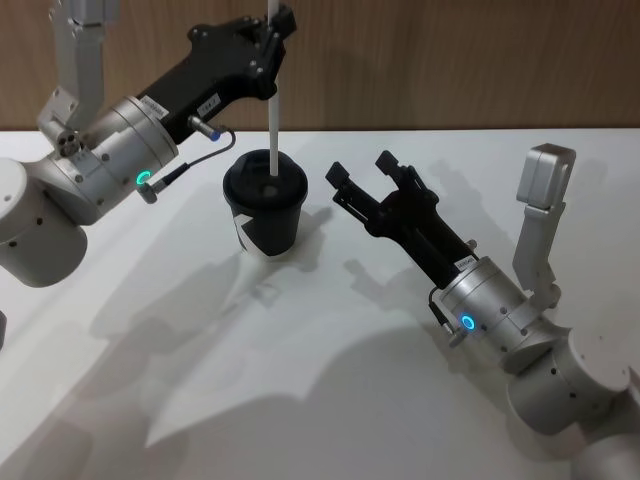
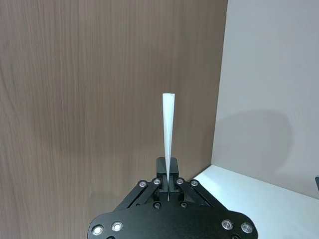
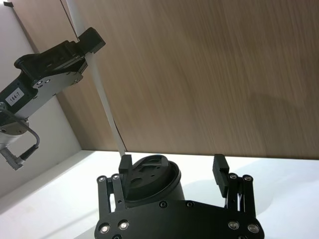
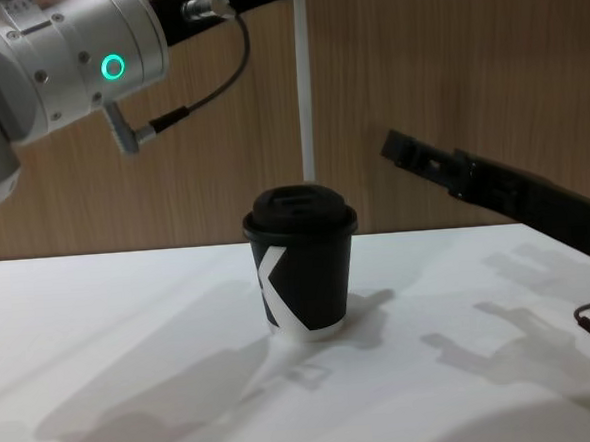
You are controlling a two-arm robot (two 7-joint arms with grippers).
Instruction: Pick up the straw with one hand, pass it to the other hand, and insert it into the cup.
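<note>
The white straw (image 1: pixel 272 110) stands upright, and my left gripper (image 1: pixel 274 35) is shut on its upper part, above the cup. Its lower end meets the black lid of the cup (image 1: pixel 265 215); I cannot tell how far it goes in. In the left wrist view the fingers (image 2: pixel 164 180) pinch the straw (image 2: pixel 168 134). The cup (image 4: pixel 303 276) stands on the table, its white K mark facing the chest view. My right gripper (image 1: pixel 362 170) hovers open just right of the cup, nothing between its fingers. In the right wrist view the lid (image 3: pixel 149 179) lies near the open gripper (image 3: pixel 172 168).
The white table (image 1: pixel 300 380) spreads around the cup. A wooden wall (image 1: pixel 450 60) rises close behind it. A dark cable (image 4: pixel 216 76) loops from my left wrist, hanging above and left of the cup.
</note>
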